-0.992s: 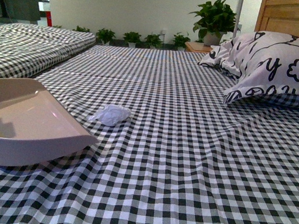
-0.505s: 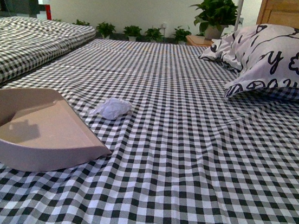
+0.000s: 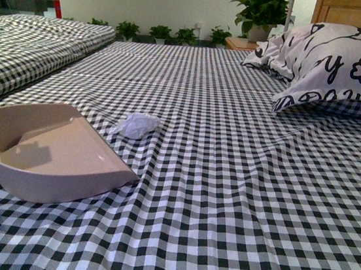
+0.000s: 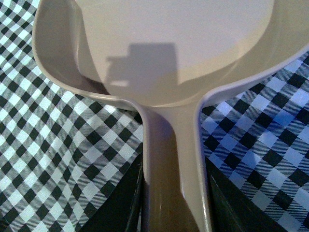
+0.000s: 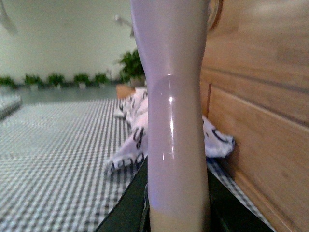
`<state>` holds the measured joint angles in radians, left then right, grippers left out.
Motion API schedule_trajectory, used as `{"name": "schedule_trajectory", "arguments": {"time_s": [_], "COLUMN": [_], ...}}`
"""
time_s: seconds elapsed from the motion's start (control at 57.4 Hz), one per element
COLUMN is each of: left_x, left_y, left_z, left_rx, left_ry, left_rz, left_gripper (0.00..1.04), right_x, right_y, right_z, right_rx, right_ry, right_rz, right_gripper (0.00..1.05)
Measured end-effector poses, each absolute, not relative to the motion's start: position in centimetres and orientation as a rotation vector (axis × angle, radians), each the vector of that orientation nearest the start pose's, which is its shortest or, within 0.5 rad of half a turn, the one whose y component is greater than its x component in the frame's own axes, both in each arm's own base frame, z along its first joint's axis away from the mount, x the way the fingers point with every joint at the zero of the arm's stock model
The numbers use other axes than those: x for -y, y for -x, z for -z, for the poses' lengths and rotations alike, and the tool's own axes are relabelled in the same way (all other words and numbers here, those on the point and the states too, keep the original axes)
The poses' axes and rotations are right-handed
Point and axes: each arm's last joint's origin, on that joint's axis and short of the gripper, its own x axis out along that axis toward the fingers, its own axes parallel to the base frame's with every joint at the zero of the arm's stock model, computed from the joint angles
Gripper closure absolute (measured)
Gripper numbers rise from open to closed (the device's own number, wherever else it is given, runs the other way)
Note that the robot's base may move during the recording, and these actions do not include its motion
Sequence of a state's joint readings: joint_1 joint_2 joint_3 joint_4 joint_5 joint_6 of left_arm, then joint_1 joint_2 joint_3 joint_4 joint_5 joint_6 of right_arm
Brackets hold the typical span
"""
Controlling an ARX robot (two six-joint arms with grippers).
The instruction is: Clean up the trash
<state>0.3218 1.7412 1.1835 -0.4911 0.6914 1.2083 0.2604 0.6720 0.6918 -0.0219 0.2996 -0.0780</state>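
Clamping the left gripper (image 4: 176, 203) on the dustpan (image 3: 46, 151), with 2 dark fingers (image 4: 120, 205) pressing against either side of its long handle (image 4: 175, 159) in the left wrist view. Holding the pinkish-beige pan low at the front left of the bed, its open mouth facing right and its front lip lying down by the checked sheet (image 3: 225, 200). Showing a blocky shadow on the pan's smooth floor. Spotting the paper wad (image 3: 135, 125), small, white and crumpled, lying on the sheet just beyond the far corner of the pan's mouth, near it but not touching, with a narrow strip of checks between. Clamping the right gripper (image 5: 176, 215) as well, its dark fingers (image 5: 126, 210) pressing on both sides of a pale glossy stick (image 5: 174, 121) standing upright through the right wrist view; not being able to tell what the stick belongs to. Seeing a white pillow (image 3: 347, 63) with black cartoon prints resting at the far right of the bed, in front of a wooden headboard (image 3: 360, 12) and well apart from the wad. Catching a row of small potted plants (image 3: 160, 32) along the far wall, 1 larger leafy plant (image 3: 262, 10) standing near the headboard, and a folded checked quilt (image 3: 26, 50) lying off to the left.
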Motion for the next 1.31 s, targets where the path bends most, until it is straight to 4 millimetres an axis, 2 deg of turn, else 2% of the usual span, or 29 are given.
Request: {"name": "schedule_trajectory", "arguments": {"time_s": [0.139, 0.192, 0.348, 0.435, 0.696, 0.836, 0.958, 1.149, 1.306], "left_x": [-9.3, -9.3, -9.2, -9.2, -9.2, -9.2, -9.2, -9.2, -9.2], "left_y": [-33.7, -33.7, -33.7, -33.7, -33.7, -33.7, -33.7, -33.7, -33.7], "left_z": [-20.7, -20.7, -20.7, -20.7, -20.7, -20.7, -20.7, -20.7, -20.7], "left_rx": [-0.571, -0.571, -0.571, -0.57, -0.57, -0.57, -0.57, -0.57, -0.57], "left_ry": [-0.6, -0.6, -0.601, -0.6, -0.601, -0.601, -0.601, -0.601, -0.601], "left_rz": [0.804, 0.804, 0.804, 0.805, 0.805, 0.805, 0.805, 0.805, 0.806], "left_gripper": [0.76, 0.76, 0.76, 0.76, 0.76, 0.76, 0.76, 0.76, 0.76], "right_x": [-4.7, -5.8, -8.7, -12.8, -19.8, -23.0, -24.9, -25.1, -25.3], "right_y": [-18.7, -21.9, -28.1, -32.6, -38.7, -40.5, -41.6, -42.3, -42.5], "right_z": [-32.2, -31.2, -28.2, -25.8, -21.2, -20.2, -20.1, -18.2, -16.9], "right_rx": [-0.197, -0.255, -0.363, -0.413, -0.546, -0.558, -0.566, -0.634, -0.685], "right_ry": [0.152, 0.167, 0.224, 0.301, 0.4, 0.44, 0.467, 0.56, 0.582], "right_rz": [-0.093, -0.139, -0.176, -0.249, -0.32, -0.314, -0.287, -0.225, -0.241], "right_gripper": [0.85, 0.85, 0.85, 0.85, 0.85, 0.85, 0.85, 0.85, 0.85]}}
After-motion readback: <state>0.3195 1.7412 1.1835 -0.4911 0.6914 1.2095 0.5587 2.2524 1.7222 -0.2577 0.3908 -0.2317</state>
